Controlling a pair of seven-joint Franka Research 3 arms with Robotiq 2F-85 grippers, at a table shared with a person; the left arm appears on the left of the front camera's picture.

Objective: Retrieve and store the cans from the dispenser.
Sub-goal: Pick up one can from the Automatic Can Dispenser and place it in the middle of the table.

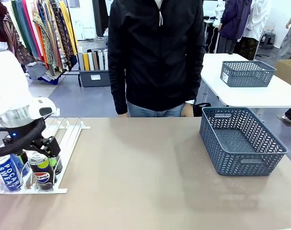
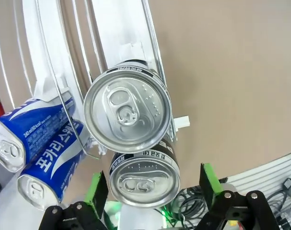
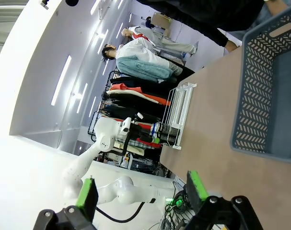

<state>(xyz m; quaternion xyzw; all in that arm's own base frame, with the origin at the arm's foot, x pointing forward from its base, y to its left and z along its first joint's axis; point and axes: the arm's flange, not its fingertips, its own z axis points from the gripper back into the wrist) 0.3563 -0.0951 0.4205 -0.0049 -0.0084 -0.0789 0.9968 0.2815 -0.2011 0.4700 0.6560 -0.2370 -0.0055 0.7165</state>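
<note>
Indoors, tan table, dispenser, clothes rack.

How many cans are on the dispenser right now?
4: two blue Pocari Sweat cans and, beside them, two black Pepsi cans, all at the dispenser's low end. None seems hidden.

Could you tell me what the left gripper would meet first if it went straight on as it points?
Probably the lower Pepsi can, whose silver top lies between the green pads of the open left gripper. The larger Pepsi can above it may stand nearer, but depth is unclear.
</note>
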